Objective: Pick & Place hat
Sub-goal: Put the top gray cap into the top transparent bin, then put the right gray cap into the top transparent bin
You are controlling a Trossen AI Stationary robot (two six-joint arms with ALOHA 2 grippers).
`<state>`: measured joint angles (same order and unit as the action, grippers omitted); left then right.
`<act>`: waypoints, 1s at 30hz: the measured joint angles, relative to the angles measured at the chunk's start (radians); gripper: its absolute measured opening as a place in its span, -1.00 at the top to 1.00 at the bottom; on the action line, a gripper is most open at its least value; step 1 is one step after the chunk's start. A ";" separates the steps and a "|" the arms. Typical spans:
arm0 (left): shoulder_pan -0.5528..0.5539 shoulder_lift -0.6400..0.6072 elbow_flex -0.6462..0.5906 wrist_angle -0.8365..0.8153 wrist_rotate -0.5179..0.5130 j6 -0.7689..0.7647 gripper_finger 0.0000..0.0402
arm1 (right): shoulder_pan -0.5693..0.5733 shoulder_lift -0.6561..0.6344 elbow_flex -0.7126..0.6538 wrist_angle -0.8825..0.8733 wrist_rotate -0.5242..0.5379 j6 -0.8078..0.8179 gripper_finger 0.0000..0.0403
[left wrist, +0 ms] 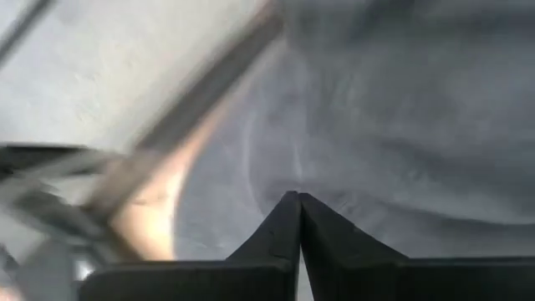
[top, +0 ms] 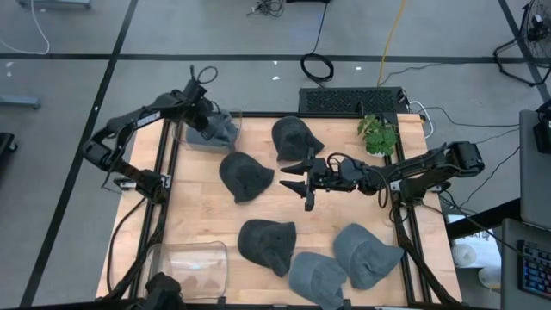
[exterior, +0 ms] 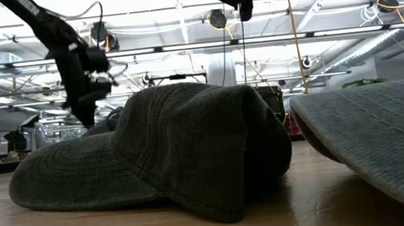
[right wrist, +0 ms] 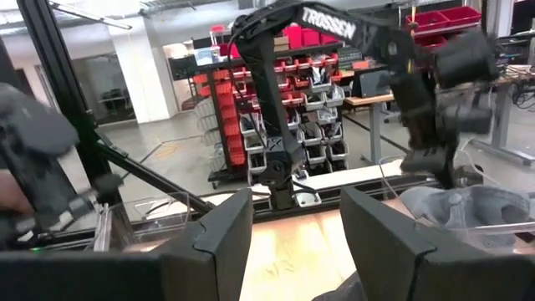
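Wood surface: pale tabletop (top: 202,215) framed by dark rails, with grey floor on all sides.
Hats counted: six in the high view. Five lie loose on the tabletop and one sits in a bin.
Dark hats: one at far centre (top: 294,138), one left of centre (top: 244,176), one at near centre (top: 268,244).
Lighter grey hats: two at the near right, (top: 317,277) and (top: 365,254), lying just beside each other.
Binned hat: light grey hat (top: 213,131) sits in the clear bin (top: 231,118) at the far left corner.
Second bin: another clear bin (top: 194,267) stands at the near left corner.
Left claw: left claw (top: 203,114) is over the far-left bin, fingers pressed together, with grey fabric just ahead of the tips in the left wrist view.
Right claw: right claw (top: 299,180) hangs above mid-tabletop between the dark hats, fingers (right wrist: 219,242) spread with nothing between them.
Open room: bare wood along the left side between the two bins, and a strip across the middle under the right claw.
Edge clutter: a small green plant (top: 377,133) sits at the far right corner.
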<state>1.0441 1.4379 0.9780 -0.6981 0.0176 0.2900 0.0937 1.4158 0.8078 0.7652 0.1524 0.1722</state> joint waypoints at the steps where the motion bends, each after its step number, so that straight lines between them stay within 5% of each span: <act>1: -0.003 -0.019 0.022 -0.018 0.000 0.000 0.95 | 0.000 0.000 0.000 -0.006 0.000 0.000 0.14; 6: -0.022 -0.132 0.122 -0.064 0.062 0.000 0.96 | 0.000 -0.002 0.000 -0.059 -0.060 -0.006 0.14; 11: -0.040 -0.257 0.173 -0.044 0.347 0.014 0.85 | 0.032 -0.086 0.003 -0.227 -0.256 0.029 0.14; 14: -0.051 -0.324 0.175 0.017 0.488 -0.051 0.78 | 0.110 -0.157 0.027 -0.479 -0.138 0.018 0.14; 18: -0.063 -0.388 0.175 0.069 0.521 -0.109 0.59 | 0.270 -0.191 0.200 -0.927 0.094 0.058 0.14; 25: -0.065 -0.417 0.175 0.082 0.481 -0.117 0.11 | 0.525 -0.074 0.534 -1.545 0.172 0.564 0.14; 30: -0.065 -0.417 0.175 0.083 0.464 -0.132 -0.16 | 0.649 0.006 0.553 -1.703 -0.003 1.029 0.17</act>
<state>0.9794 1.0206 1.1534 -0.6154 0.4812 0.1582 0.7423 1.4215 1.3603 -0.9380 0.1490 1.2007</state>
